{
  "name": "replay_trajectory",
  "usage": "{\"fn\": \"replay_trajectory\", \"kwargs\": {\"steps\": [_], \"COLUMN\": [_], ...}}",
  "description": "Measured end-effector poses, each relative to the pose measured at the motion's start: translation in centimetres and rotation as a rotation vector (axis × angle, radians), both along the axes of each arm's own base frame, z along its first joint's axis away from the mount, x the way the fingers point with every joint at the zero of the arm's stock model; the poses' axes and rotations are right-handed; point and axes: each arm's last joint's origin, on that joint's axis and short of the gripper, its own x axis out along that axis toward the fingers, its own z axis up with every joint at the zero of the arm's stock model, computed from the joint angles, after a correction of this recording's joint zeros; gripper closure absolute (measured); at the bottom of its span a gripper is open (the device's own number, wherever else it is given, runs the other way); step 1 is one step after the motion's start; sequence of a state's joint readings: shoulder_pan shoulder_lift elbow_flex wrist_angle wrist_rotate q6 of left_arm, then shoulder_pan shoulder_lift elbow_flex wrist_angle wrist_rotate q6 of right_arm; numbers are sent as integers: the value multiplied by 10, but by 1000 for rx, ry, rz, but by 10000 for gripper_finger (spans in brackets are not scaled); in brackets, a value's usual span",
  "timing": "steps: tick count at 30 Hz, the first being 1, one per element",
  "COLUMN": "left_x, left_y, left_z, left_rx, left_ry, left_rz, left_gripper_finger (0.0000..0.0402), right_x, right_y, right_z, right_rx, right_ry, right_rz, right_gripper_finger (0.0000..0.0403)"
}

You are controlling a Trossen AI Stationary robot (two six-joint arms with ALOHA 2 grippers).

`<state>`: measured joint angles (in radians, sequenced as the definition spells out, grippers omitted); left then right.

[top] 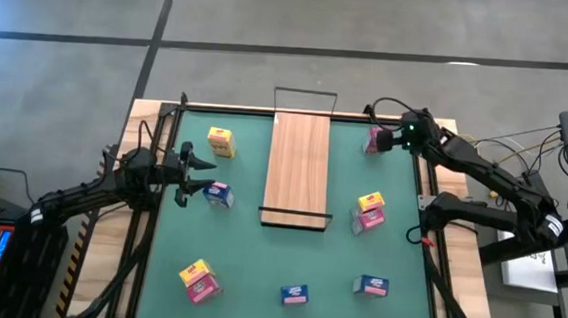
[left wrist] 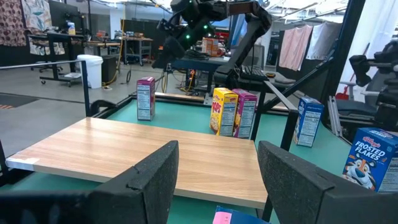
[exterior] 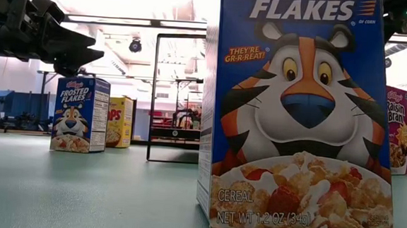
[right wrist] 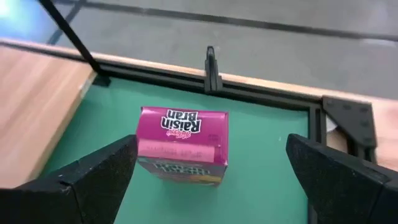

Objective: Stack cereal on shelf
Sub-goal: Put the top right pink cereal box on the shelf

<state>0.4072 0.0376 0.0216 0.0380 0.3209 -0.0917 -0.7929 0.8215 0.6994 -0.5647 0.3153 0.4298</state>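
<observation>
The shelf (top: 297,168) is a light-wood board lying flat mid-table, with black wire rails at its short ends. Small cereal boxes stand scattered on the green mat. A pink Raisin Bran box (right wrist: 182,144) stands at the far right. My right gripper (right wrist: 211,168) hovers above it, slanting down, open wide with a finger on either side and touching nothing. My left gripper (top: 201,173) waits open at the left, level, pointing at the shelf (left wrist: 143,152). Just beside it stands a blue box (top: 219,195), and a yellow box (top: 221,142) is farther back.
A yellow and a pink box (top: 370,211) stand together right of the shelf. Another yellow-pink pair (top: 198,280) and two blue boxes (top: 294,295) (top: 370,285) stand near the front edge. A raised black frame (right wrist: 261,102) borders the mat. A large blue Frosted Flakes box (exterior: 303,113) fills the low view.
</observation>
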Motion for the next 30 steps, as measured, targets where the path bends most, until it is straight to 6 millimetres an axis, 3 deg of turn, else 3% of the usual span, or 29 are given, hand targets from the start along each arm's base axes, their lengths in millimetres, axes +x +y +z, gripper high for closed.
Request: {"fn": "replay_trajectory", "kwargs": {"steps": [12, 19, 30], "left_x": [0, 0, 0], "left_y": [0, 0, 0], "left_z": [0, 0, 0], "left_rx": [0, 0, 0], "left_ry": [0, 0, 0], "left_rz": [0, 0, 0], "left_gripper_finger": [198, 198, 198], "right_x": [7, 25, 29], "right_y": [-5, -20, -24], "right_z": [-8, -18, -28], "right_rx": [93, 108, 148], "right_ry": [-124, -133, -86], "right_rz": [-136, -24, -31], "right_gripper_finger": [3, 3, 3]}}
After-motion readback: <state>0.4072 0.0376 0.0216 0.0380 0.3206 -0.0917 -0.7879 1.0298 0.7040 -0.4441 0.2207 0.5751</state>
